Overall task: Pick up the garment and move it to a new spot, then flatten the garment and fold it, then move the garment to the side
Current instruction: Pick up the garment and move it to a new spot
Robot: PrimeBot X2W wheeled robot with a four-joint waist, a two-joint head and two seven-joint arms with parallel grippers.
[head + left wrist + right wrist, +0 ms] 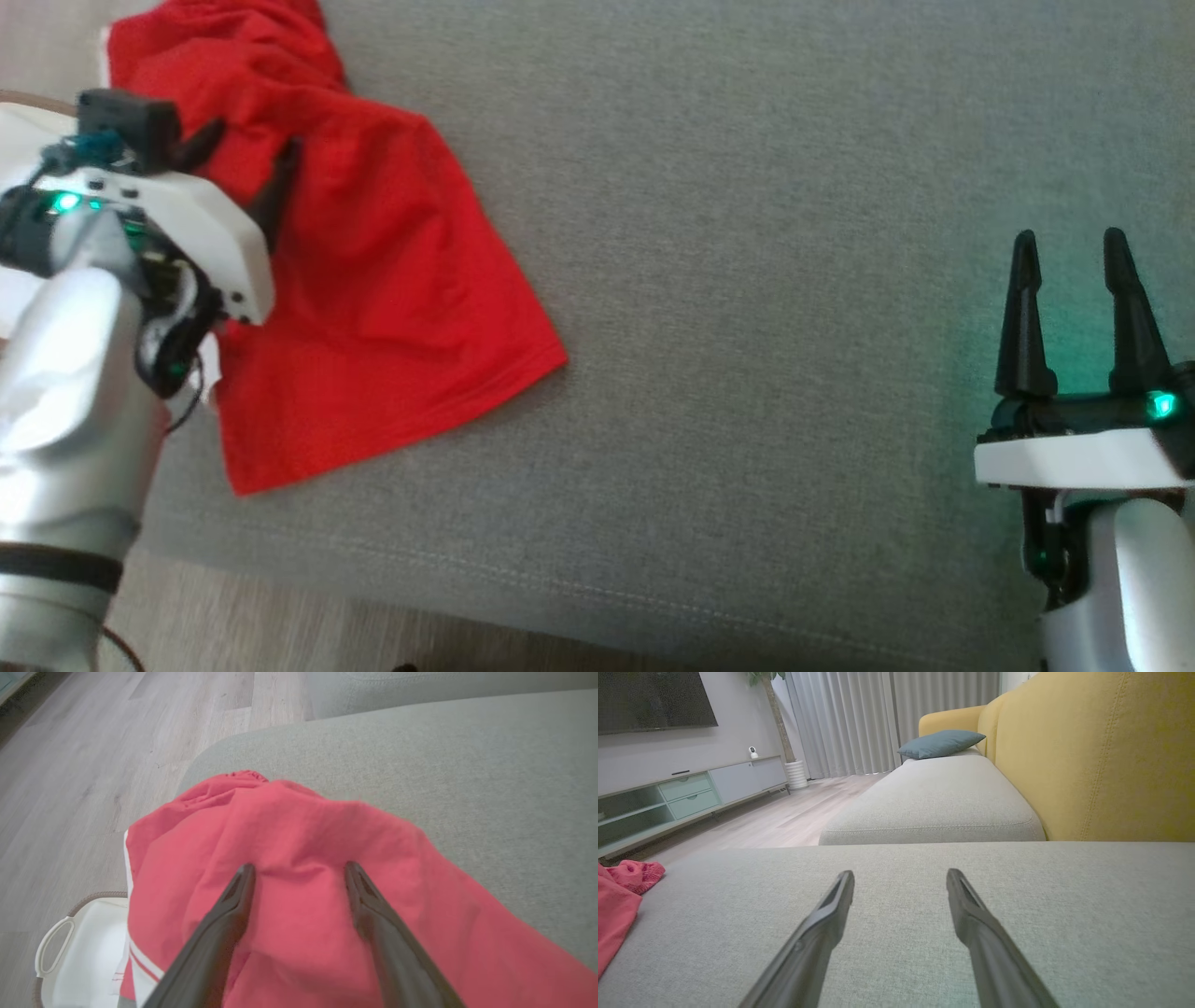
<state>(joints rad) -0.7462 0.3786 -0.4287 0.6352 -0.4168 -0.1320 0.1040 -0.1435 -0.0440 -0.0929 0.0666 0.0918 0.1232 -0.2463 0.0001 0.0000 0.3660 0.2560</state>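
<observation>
Head view: we see the red garment (373, 308) bunched at the left end of the grey sofa cushion (747, 280), its upper part rumpled and its lower hem lying flatter.
Left end effector (254, 138): open, with both fingers spread over the rumpled cloth — tips at or just on the fabric, nothing gripped.
Right end effector (1069, 245): open too, over bare cushion, well apart from the garment.
Edge risk: in the left wrist view, part of the cloth seems to hang off the cushion above a white basket (79, 956); we judge that a weak pinch could let it slide down there.
Grip risk: closing on one thin layer may slip, or it may catch several folds and lift a tangle — harder to flatten.
Carry risk: one arm lifting alone could drag the hem across the cushion.
</observation>
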